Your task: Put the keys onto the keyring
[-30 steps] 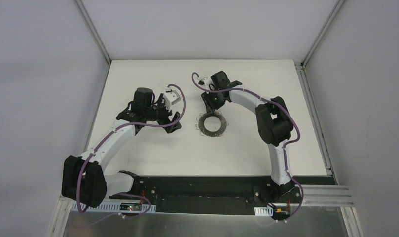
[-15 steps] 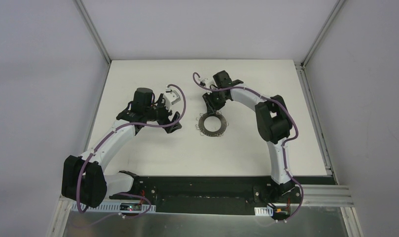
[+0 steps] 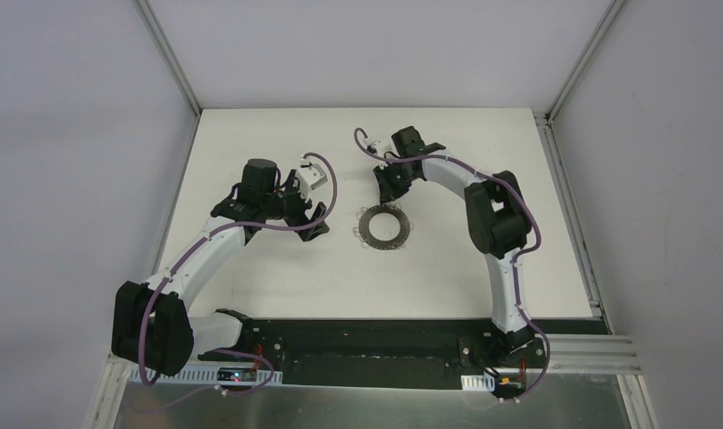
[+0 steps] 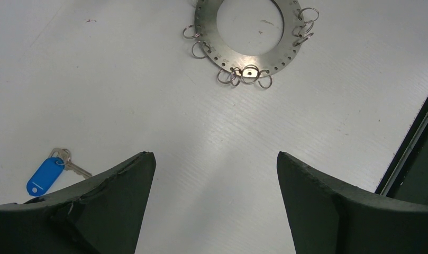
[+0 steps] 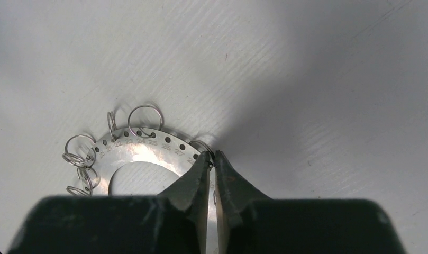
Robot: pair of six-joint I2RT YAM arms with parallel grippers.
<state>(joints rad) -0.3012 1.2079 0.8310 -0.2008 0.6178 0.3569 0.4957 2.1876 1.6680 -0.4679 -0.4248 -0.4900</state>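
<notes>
White, faintly ribbed bench (image 3: 447,259) sits between pale grey walls (image 3: 63,134) with aluminium corner posts (image 3: 170,58). The keyring (image 3: 382,226) lies flat mid-bench. The blue-headed key (image 4: 45,175) lies just beside the left fingers (image 4: 111,201), which stand wide apart. The right fingers (image 5: 193,185) are pressed together at the keyring's rim.

Keyring (image 5: 148,151): small numerals stamped beside the rim holes, apparently running through the twenties. Individual digits are too blurred to confirm.
</notes>
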